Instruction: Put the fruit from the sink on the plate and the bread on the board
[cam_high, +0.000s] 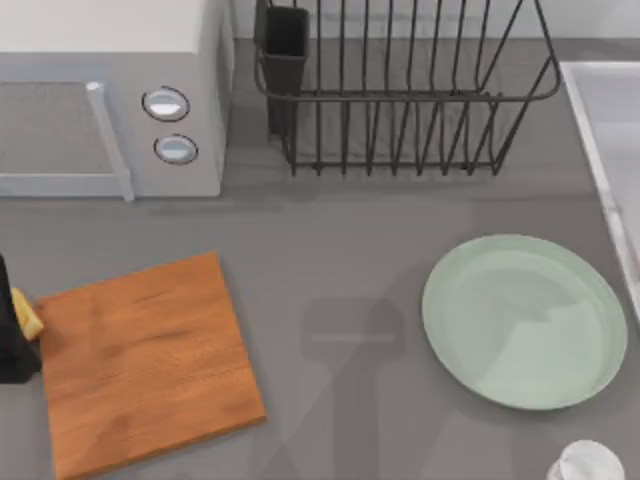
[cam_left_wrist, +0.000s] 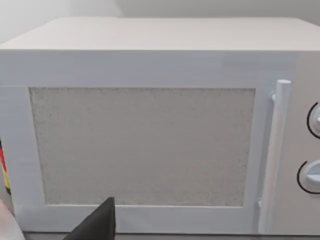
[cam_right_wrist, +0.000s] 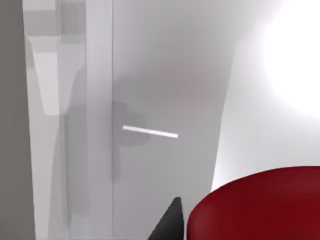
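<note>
One fruit (cam_right_wrist: 260, 205), glossy red, sits close under our right tool's finger (cam_right_wrist: 169, 222) over the pale sink (cam_right_wrist: 165, 100); whether that tool pinches it we cannot tell. One bread (cam_high: 27, 316) chunk sits by our left tool (cam_high: 14, 335) at the desk's (cam_high: 340, 250) left edge, beside one board (cam_high: 145, 360). One plate (cam_high: 525, 320) lies bare. Left wrist view faces one microwave (cam_left_wrist: 150, 125).

A glossy red fruit (cam_right_wrist: 257, 205) sits close to the camera, with one dark fingertip (cam_right_wrist: 169, 222) of the right gripper just beside it. Behind them lies the pale grey sink (cam_right_wrist: 165, 100), its raised rim (cam_right_wrist: 97, 115) running alongside the darker counter (cam_right_wrist: 11, 120).
</note>
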